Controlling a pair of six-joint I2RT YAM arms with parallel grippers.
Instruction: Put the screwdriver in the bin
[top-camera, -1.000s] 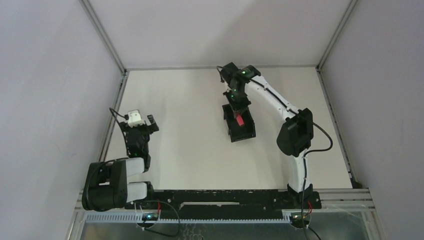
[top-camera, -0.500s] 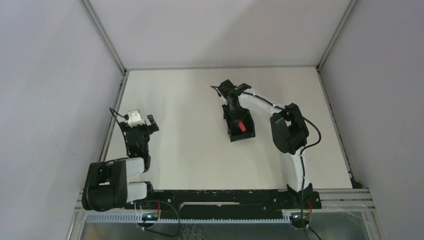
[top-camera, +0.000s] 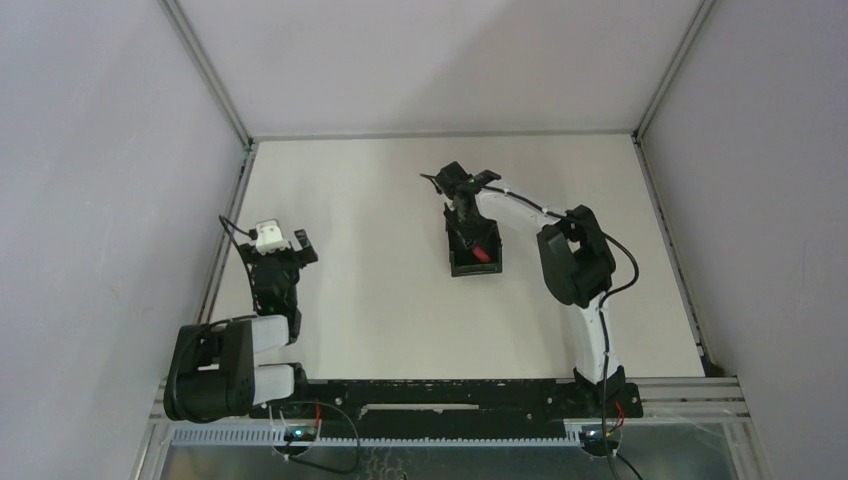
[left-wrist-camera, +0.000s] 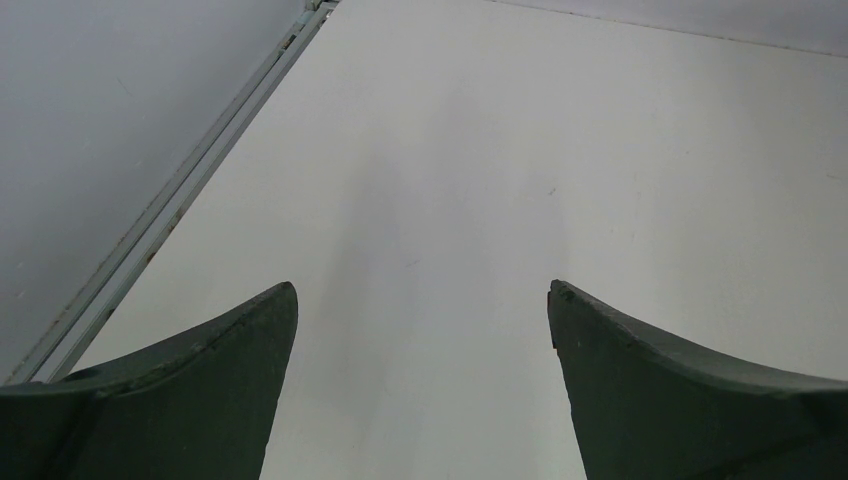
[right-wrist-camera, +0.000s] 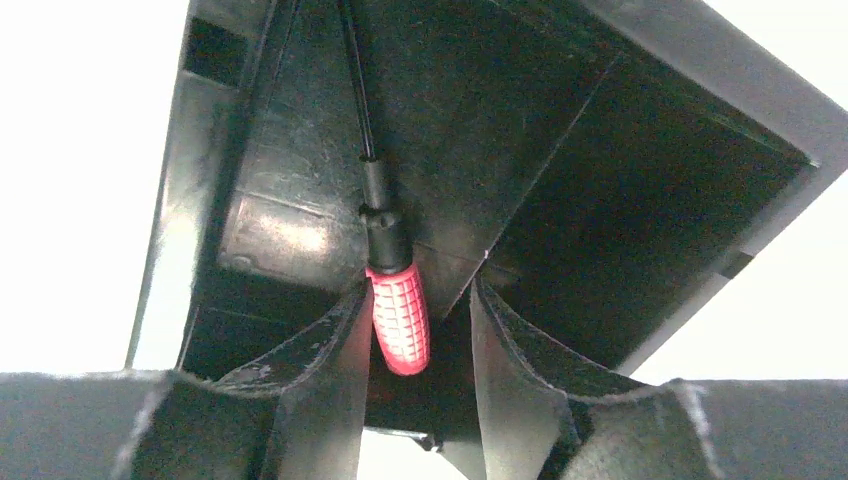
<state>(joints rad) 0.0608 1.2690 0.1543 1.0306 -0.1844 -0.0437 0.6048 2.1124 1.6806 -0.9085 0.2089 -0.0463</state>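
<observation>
The black bin (top-camera: 462, 267) stands mid-table. The screwdriver (top-camera: 482, 252) lies inside it, its red handle showing. My right gripper (top-camera: 468, 228) reaches down into the bin. In the right wrist view the red handle (right-wrist-camera: 400, 318) lies between my right gripper's (right-wrist-camera: 420, 290) fingers, against the left finger (right-wrist-camera: 330, 350), with a gap to the right one. The jaws stand open wider than the handle. The dark shaft runs away along the bin (right-wrist-camera: 640, 200) floor. My left gripper (top-camera: 275, 250) is open and empty at the left, over bare table (left-wrist-camera: 420, 290).
A metal rail (left-wrist-camera: 180, 200) runs along the table's left edge beside the left gripper. Grey walls enclose the table on three sides. The right arm's elbow (top-camera: 572, 255) hangs right of the bin.
My right gripper has come down into the bin with the screwdriver. The bin has turned and shifted a little to the left. The left arm has not moved.
</observation>
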